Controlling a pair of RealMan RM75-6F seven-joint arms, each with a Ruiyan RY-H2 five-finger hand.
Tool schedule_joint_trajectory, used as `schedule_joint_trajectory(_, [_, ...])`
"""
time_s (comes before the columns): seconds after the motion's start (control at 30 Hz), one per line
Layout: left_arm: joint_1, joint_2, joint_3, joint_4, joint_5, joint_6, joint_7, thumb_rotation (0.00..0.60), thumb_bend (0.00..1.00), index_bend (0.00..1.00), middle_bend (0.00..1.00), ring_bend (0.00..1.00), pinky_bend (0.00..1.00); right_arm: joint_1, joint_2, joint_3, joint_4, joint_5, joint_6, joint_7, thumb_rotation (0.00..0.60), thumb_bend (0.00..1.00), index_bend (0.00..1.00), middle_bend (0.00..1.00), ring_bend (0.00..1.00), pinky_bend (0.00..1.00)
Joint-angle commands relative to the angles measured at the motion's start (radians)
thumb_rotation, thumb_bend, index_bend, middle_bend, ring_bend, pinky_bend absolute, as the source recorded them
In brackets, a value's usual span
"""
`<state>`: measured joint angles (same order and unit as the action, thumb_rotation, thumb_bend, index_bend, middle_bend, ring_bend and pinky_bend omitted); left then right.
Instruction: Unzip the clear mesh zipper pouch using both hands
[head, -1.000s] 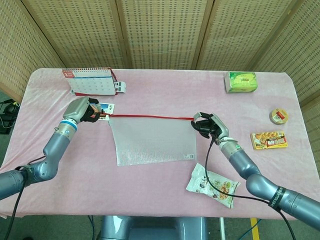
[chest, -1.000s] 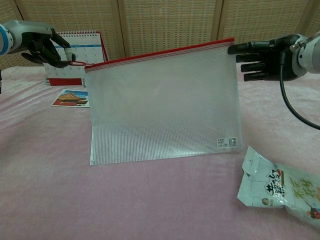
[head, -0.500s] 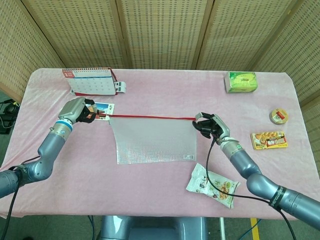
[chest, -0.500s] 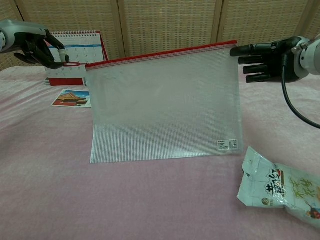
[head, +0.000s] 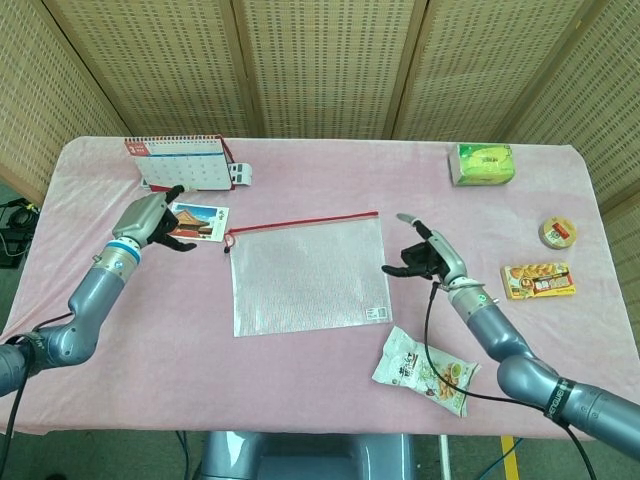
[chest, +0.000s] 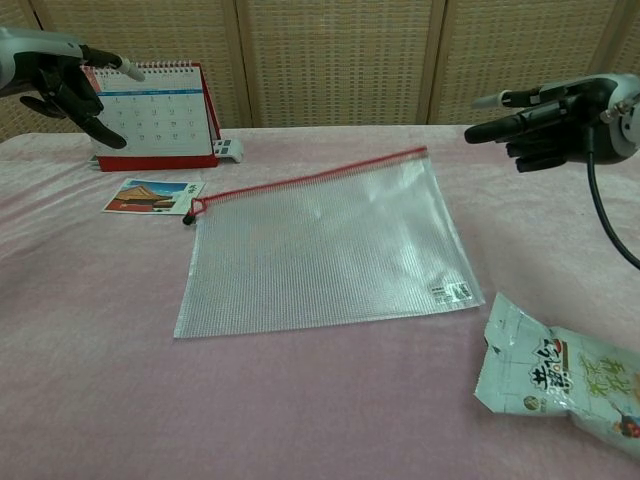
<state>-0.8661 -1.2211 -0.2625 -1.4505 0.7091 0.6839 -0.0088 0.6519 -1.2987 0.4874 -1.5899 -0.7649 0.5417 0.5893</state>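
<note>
From the head view I see the pouch (head: 308, 275) settling onto the pink table (head: 330, 180), its red zipper edge along the far side and the small pull loop at the 9 o'clock end of that edge. My left hand (head: 150, 218) hangs off to the pouch's 9 o'clock, apart from it, fingers (head: 181, 243) spread wide and holding nothing. My right hand (head: 425, 252) sits just at the pouch's 3 o'clock, also apart from it, fingers (head: 406, 217) stretched out wide and empty. A postcard (head: 198, 221) lies between my left hand and the pouch corner. A calendar (head: 182, 161) stands at the pouch's 11 o'clock. A snack bag (head: 427, 371) lies at its 5 o'clock. A green pack (head: 483, 164), a tape roll (head: 558, 232) and a flat snack box (head: 538, 280) are spread well away towards 2 and 3 o'clock.

In the chest view the pouch's far right corner is still off the table (chest: 90, 360). My left hand (chest: 62, 85) is raised in front of the calendar (chest: 155, 115), open and clear of the pouch. My right hand (chest: 545, 122) is raised at the pouch's 2 o'clock, fingers (chest: 500, 128) extended and pointing towards 9 o'clock, gripping nothing. The postcard (chest: 152, 195) touches the pouch's zipper corner or lies just beside it; I cannot tell which. The snack bag (chest: 555, 375) is at 4 o'clock.
</note>
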Motion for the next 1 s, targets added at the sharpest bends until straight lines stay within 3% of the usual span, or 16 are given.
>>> schedule_joint_trajectory(0.03, [0.058, 0.038, -0.010, -0.045, 0.089, 0.088, -0.035, 0.600, 0.00, 0.00, 0.96, 0.86, 0.97, -0.052, 0.051, -0.053, -0.057, -0.120, 0.134, -0.106, 0.600, 0.00, 0.08, 0.97, 0.97, 1.00])
schedule_joint_trajectory(0.13, [0.124, 0.068, 0.001, -0.096, 0.189, 0.203, -0.050, 0.600, 0.00, 0.00, 0.87, 0.76, 0.90, -0.112, 0.072, -0.101, -0.082, -0.266, 0.285, -0.193, 0.600, 0.00, 0.09, 0.94, 0.94, 1.00])
schedule_joint_trajectory(0.2, [0.167, 0.081, 0.020, -0.122, 0.248, 0.279, -0.044, 0.600, 0.00, 0.00, 0.68, 0.59, 0.74, -0.150, 0.076, -0.137, -0.073, -0.378, 0.389, -0.244, 0.600, 0.00, 0.11, 0.85, 0.88, 1.00])
schedule_joint_trajectory(0.23, [0.197, 0.091, 0.036, -0.139, 0.287, 0.329, -0.036, 0.600, 0.00, 0.00, 0.50, 0.44, 0.59, -0.176, 0.079, -0.166, -0.058, -0.457, 0.458, -0.282, 0.600, 0.00, 0.12, 0.74, 0.78, 0.94])
schedule_joint_trajectory(0.27, [0.221, 0.097, 0.048, -0.151, 0.311, 0.369, -0.027, 0.600, 0.00, 0.00, 0.28, 0.25, 0.42, -0.194, 0.079, -0.188, -0.040, -0.510, 0.511, -0.314, 0.600, 0.00, 0.12, 0.63, 0.68, 0.85])
schedule_joint_trajectory(0.3, [0.239, 0.100, 0.057, -0.162, 0.330, 0.400, -0.019, 0.600, 0.00, 0.00, 0.16, 0.15, 0.30, -0.208, 0.076, -0.204, -0.025, -0.548, 0.552, -0.336, 0.600, 0.00, 0.13, 0.53, 0.58, 0.73])
schedule_joint_trajectory(0.33, [0.254, 0.104, 0.065, -0.169, 0.343, 0.424, -0.012, 0.600, 0.00, 0.00, 0.04, 0.04, 0.15, -0.218, 0.077, -0.217, -0.014, -0.577, 0.580, -0.358, 0.600, 0.00, 0.12, 0.37, 0.41, 0.52])
schedule_joint_trajectory(0.37, [0.277, 0.110, 0.078, -0.183, 0.364, 0.459, -0.002, 0.600, 0.00, 0.00, 0.00, 0.00, 0.05, -0.234, 0.079, -0.237, 0.003, -0.619, 0.622, -0.391, 0.600, 0.00, 0.12, 0.23, 0.24, 0.31])
schedule_joint_trajectory(0.43, [0.344, 0.126, 0.114, -0.222, 0.420, 0.554, 0.014, 0.600, 0.00, 0.00, 0.00, 0.00, 0.00, -0.277, 0.087, -0.280, 0.041, -0.707, 0.727, -0.479, 0.600, 0.00, 0.10, 0.05, 0.05, 0.07])
schedule_joint_trajectory(0.47, [0.369, 0.130, 0.129, -0.235, 0.443, 0.587, 0.017, 0.600, 0.00, 0.00, 0.00, 0.00, 0.00, -0.294, 0.088, -0.295, 0.049, -0.729, 0.761, -0.502, 0.600, 0.00, 0.08, 0.01, 0.01, 0.01])
schedule_joint_trajectory(0.6, [0.502, 0.137, 0.214, -0.284, 0.544, 0.748, 0.051, 0.600, 0.00, 0.00, 0.00, 0.00, 0.00, -0.383, 0.092, -0.365, 0.074, -0.796, 0.888, -0.581, 0.600, 0.00, 0.03, 0.00, 0.00, 0.00])
schedule_joint_trajectory(0.77, [0.618, 0.101, 0.276, -0.270, 0.632, 0.882, 0.054, 0.600, 0.00, 0.00, 0.00, 0.00, 0.00, -0.457, 0.062, -0.416, 0.159, -0.841, 0.993, -0.593, 0.600, 0.00, 0.02, 0.00, 0.00, 0.00])
schedule_joint_trajectory(1.0, [0.699, 0.117, 0.330, -0.263, 0.716, 0.921, 0.026, 0.600, 0.00, 0.00, 0.00, 0.00, 0.00, -0.518, 0.080, -0.461, 0.170, -0.855, 1.041, -0.557, 0.600, 0.00, 0.02, 0.00, 0.00, 0.00])
